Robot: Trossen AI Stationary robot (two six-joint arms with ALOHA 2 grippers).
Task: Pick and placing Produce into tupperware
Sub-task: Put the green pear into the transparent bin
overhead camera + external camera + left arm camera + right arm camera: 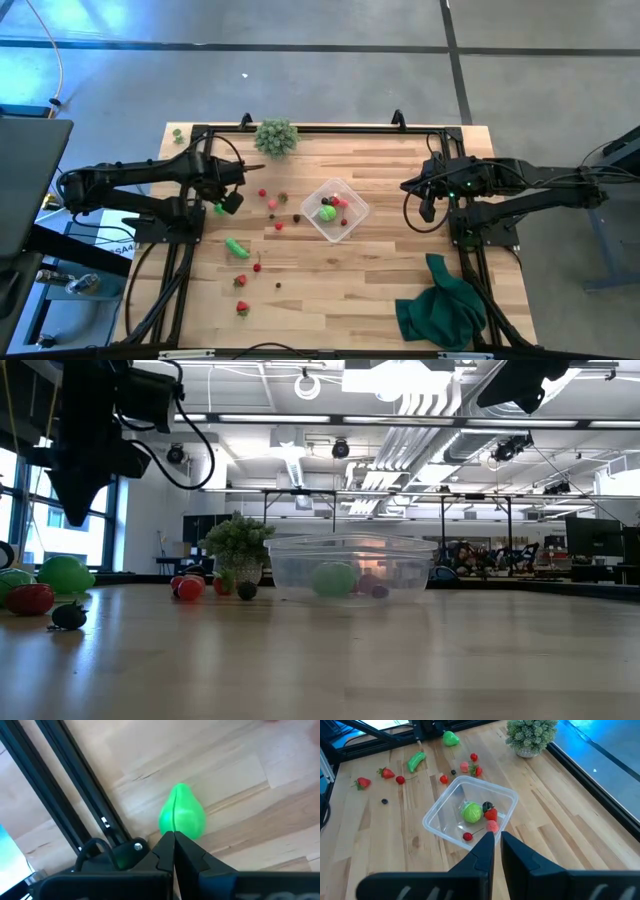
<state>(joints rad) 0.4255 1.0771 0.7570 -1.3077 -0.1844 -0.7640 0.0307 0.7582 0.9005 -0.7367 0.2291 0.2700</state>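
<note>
We see the tupperware sitting on the wooden worktop just right of centre in the high view. Inside it lie a bright green round piece, a red berry and a few more small red and dark bits. The rest of the produce is scattered to the left of the container: red berries, an oblong green piece and 2 strawberries toward the lower left.

The left gripper hangs at the left edge of the worktop, its fingers clenched together with nothing between them. A green pear-shaped piece lies on the wood just beyond the fingertips.

The right gripper waits at the right of the frame, well apart from the container, its fingers nearly together and gripping nothing.

A pale green bushy clump stands at the top edge, and a dark green cloth lies crumpled at the lower right.
</note>
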